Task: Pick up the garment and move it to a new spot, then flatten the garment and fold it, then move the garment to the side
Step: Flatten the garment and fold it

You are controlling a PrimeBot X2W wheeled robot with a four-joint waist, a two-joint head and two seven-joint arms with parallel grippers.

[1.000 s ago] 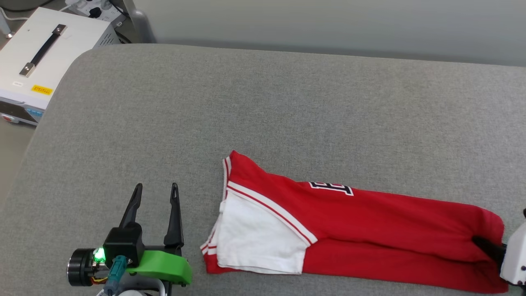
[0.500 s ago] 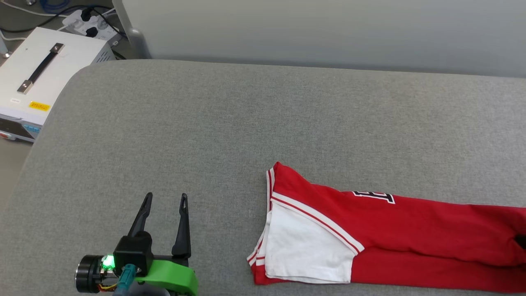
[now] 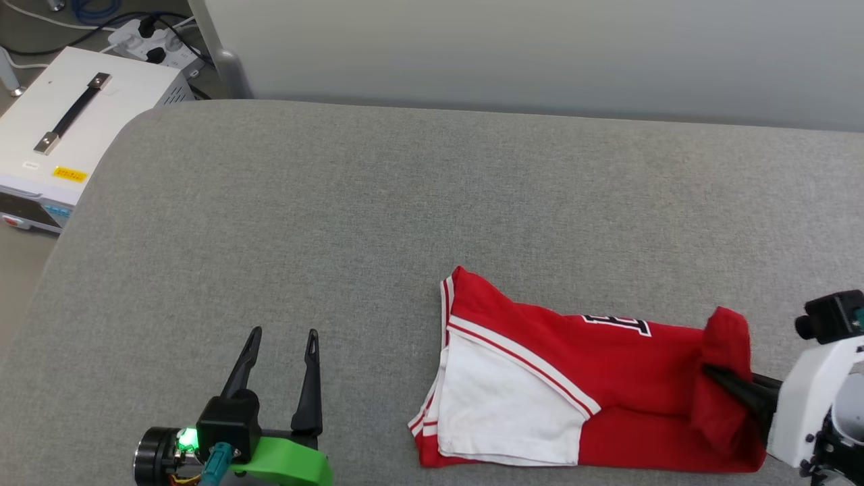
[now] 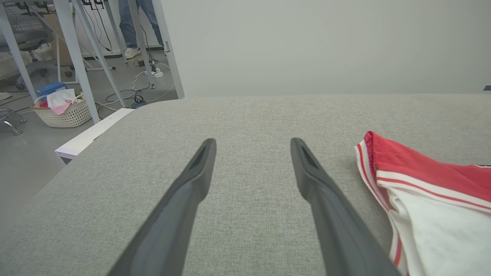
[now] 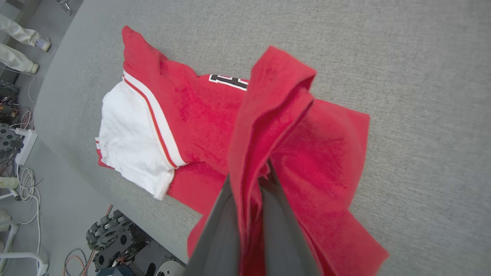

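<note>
**Standing open at the left, clamped on red cloth at the right**

At the far left, off the grey padded surface (image 3: 405, 202), sits a white equipment case (image 3: 67, 128) with a black carry handle. Near the left front edge the left gripper (image 3: 283, 332) points away from the robot. Its two dark fingers are spread wide and hold nothing, with bare grey fabric showing between them in the left wrist view (image 4: 252, 141). The garment (image 3: 540, 358) lies to its right, apart from it, toward the near edge and right of centre. The white sleeve with striped trim forms its left end, and part of the black numerals shows along its far edge. The red right end is bunched and stands up off the surface. There the right gripper (image 3: 715, 374) comes in from the right, fingers closed tight on a fold of red fabric that drapes over them (image 5: 249, 172).
</note>
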